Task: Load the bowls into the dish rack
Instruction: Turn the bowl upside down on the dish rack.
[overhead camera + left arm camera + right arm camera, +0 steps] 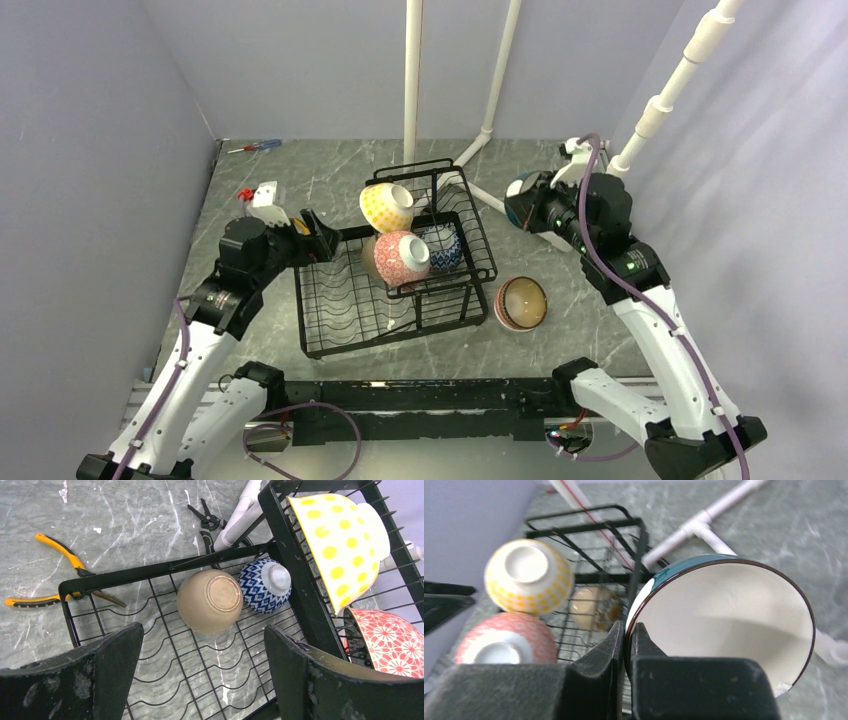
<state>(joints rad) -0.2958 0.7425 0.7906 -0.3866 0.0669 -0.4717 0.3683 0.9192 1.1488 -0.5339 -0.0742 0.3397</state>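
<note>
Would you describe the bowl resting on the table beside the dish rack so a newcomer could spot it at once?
Find the black wire dish rack mid-table. Just off its near right corner, on the grey marbled table, sits a lone bowl. Unlike the yellow dotted bowl and pink patterned bowl racked, it is ringed in brown and cream.

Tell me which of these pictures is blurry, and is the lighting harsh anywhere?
Right wrist view: soft throughout, the yellow dotted ceramic bowl and black wire dish rack smeared. Left wrist view: sharp, the beige upturned bowl crisp. Top view: even light, only faint shadows on the grey marbled table.
</note>
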